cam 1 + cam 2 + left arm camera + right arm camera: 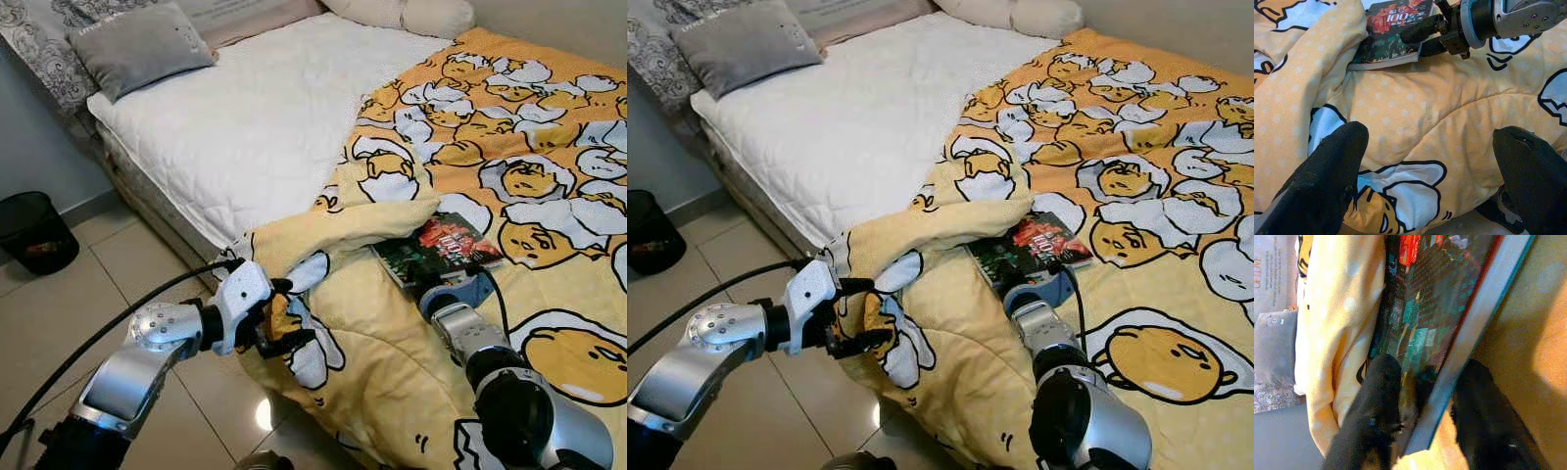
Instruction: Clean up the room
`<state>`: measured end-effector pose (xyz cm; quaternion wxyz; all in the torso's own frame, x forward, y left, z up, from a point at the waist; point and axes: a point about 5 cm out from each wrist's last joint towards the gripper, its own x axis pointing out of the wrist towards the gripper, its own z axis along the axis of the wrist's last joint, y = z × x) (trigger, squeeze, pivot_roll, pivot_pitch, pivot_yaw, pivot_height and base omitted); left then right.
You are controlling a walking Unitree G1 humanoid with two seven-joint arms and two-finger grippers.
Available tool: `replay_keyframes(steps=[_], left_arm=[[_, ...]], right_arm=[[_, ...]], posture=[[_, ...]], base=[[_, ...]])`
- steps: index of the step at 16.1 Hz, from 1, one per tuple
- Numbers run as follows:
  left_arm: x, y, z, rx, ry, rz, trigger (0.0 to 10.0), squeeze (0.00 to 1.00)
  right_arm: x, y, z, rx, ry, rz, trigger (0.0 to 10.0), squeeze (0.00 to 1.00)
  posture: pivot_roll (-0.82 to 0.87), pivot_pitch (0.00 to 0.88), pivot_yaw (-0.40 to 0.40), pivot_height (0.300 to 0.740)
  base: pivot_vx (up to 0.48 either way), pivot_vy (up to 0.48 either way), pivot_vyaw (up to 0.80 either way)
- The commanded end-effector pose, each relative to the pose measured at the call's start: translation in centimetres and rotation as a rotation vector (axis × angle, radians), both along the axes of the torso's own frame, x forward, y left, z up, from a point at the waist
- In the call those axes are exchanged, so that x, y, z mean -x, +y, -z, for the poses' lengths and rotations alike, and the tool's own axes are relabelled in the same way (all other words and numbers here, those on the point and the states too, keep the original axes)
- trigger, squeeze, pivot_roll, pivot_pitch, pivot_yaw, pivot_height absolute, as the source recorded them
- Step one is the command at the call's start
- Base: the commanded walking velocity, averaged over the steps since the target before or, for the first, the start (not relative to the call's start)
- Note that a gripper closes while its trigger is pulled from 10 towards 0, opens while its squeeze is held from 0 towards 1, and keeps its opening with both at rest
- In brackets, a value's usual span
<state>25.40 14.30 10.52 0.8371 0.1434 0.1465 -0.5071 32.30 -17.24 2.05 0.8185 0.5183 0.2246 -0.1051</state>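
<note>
No grip is set yet: the right gripper (1422, 396) is open around the book (436, 247) lying on the blanket (549, 196), best lifted level, while the left gripper (1430, 191) straddles blanket, spread wide

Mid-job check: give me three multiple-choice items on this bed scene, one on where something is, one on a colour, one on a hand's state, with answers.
1. Where does the book lie?
A. on the floor
B. on the yellow blanket
C. on the grey pillow

2. What colour is the bin on the floor?
A. black
B. white
C. red

3. What is the right hand doing?
A. hanging idle
B. gripping the pillow
C. closing on the book's edge

Answers: 1 B, the book rests on the egg-print blanket. 2 A, it is dark mesh. 3 C, the right wrist view shows one finger on each side of the book's edge.
</note>
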Motion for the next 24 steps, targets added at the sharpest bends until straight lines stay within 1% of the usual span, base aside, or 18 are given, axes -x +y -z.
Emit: replay_keyframes(steps=[1, 4, 8, 11, 12, 13, 14, 16, 17, 18, 19, 20, 21, 22, 23, 24], left_arm=[[-0.2, 0.4, -0.3, -0.021, -0.006, 0.0, 10.0, 0.05], [-0.4, 0.3, -0.6, -0.02, -0.012, 0.003, 10.0, 0.04], [-0.7, 0.1, -0.7, -0.016, -0.025, -0.005, 10.0, 0.04], [-0.7, -0.1, -0.7, 0.004, -0.05, -0.035, 10.0, 0.05], [-0.8, 0.0, -1.0, 0.026, -0.08, -0.082, 10.0, 0.05], [-0.8, 0.0, -1.0, 0.026, -0.08, -0.082, 10.0, 0.05], [-1.4, 0.4, -1.3, 0.065, -0.139, -0.195, 10.0, 0.05], [-1.8, 0.7, -1.5, 0.103, -0.191, -0.314, 10.0, 0.04], [-1.9, 0.7, -1.5, 0.114, -0.199, -0.36, 10.0, 0.03], [-2.2, 0.8, -1.3, 0.121, -0.223, -0.445, 10.0, 0.03], [-2.3, 0.8, -1.4, 0.125, -0.236, -0.469, 10.0, 0.03], [-2.3, 0.7, -1.4, 0.125, -0.262, -0.506, 10.0, 0.04], [-2.5, 0.8, -1.4, 0.122, -0.288, -0.551, 10.0, 0.04], [-2.6, 0.8, -1.3, 0.122, -0.287, -0.576, 10.0, 0.02], [-2.5, 0.8, -1.2, 0.124, -0.27, -0.589, 10.0, 0.02], [-2.5, 0.9, -1.1, 0.123, -0.271, -0.599, 10.0, 0.02]], right_arm=[[-0.4, 0.4, -0.4, -0.004, -0.007, 0.002, 0.0, 0.0], [-0.5, 0.5, -0.5, -0.004, -0.006, 0.003, 0.0, 0.0], [-0.2, -0.2, -0.2, 0.013, 0.0, 0.015, 0.0, 0.0], [-0.1, -0.9, -0.3, 0.113, -0.037, -0.026, 0.0, 0.0], [-0.1, -1.5, -0.7, 0.186, -0.082, -0.043, 0.0, 0.0], [-0.1, -1.5, -0.7, 0.186, -0.082, -0.043, 0.0, 0.0], [0.0, -2.4, -1.6, 0.299, -0.166, -0.038, 0.0, 0.0], [0.4, -2.8, -3.1, 0.455, -0.266, -0.04, 0.0, 0.0], [0.6, -2.7, -3.9, 0.521, -0.312, -0.05, 0.0, 0.0], [1.0, -2.3, -6.1, 0.729, -0.411, -0.063, 0.0, 0.0], [1.2, -2.1, -6.9, 0.804, -0.45, -0.067, 0.0, 0.0], [1.7, -1.8, -8.2, 0.945, -0.498, -0.048, 0.0, 0.0], [2.4, -1.8, -8.9, 1.041, -0.509, -0.004, 0.0, 0.0], [3.3, -2.0, -8.9, 1.079, -0.471, 0.045, 0.0, 0.0], [4.3, -2.4, -8.5, 1.102, -0.405, 0.1, 0.0, 0.0], [4.6, -2.7, -8.2, 1.126, -0.372, 0.119, 0.0, 0.0]], posture=[[-0.01, 0.0, 0.091, 0.74], [-0.01, 0.0, 0.092, 0.74], [-0.02, 0.0, 0.093, 0.74], [-0.02, 0.0, 0.073, 0.74], [-0.03, 0.0, 0.07, 0.74], [-0.03, 0.0, 0.07, 0.74], [-0.05, 0.0, 0.078, 0.74], [-0.08, 0.0, 0.088, 0.74], [-0.08, 0.0, 0.091, 0.74], [-0.09, 0.0, 0.085, 0.74], [-0.09, 0.0, 0.085, 0.74], [-0.09, 0.0, 0.075, 0.74], [-0.09, 0.0, 0.065, 0.74], [-0.09, 0.0, 0.062, 0.74], [-0.09, 0.0, 0.062, 0.74], [-0.09, 0.0, 0.063, 0.74]], base=[[0.0, 0.0, 0.0], [0.0, 0.0, 0.0], [0.0, 0.0, 0.0], [0.0, 0.0, 0.0], [0.0, 0.0, 0.0], [0.0, 0.0, 0.0], [0.0, 0.0, 0.0], [0.0, 0.0, 0.0], [0.0, 0.0, 0.0], [0.0, 0.0, 0.0], [0.0, 0.0, 0.0], [0.0, 0.0, 0.0], [0.0, 0.0, 0.0], [0.0, 0.0, 0.0], [0.0, 0.0, 0.0], [0.0, 0.0, 0.0]])
